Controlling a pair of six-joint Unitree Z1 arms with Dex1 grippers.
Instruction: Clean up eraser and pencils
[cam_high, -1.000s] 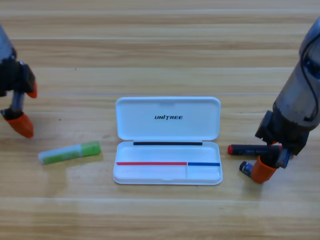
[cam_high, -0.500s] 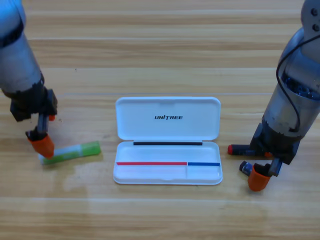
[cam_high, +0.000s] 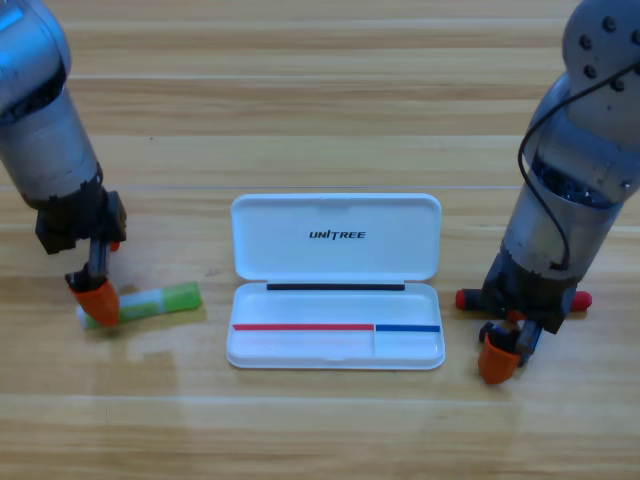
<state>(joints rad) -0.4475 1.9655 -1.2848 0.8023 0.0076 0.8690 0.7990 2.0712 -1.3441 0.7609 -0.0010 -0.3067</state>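
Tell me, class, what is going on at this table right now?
Two robot arms are tidying stationery into an open white case in the middle of the table. The left gripper is down over the white end of the green pencil. The right gripper is down at the eraser, mostly hidden in front of the black pencil with red ends. Nothing is in the case yet.

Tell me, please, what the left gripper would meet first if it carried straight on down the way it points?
Most likely the pale green pencil: the left gripper points down over its white end. Height above it is unclear from this view.
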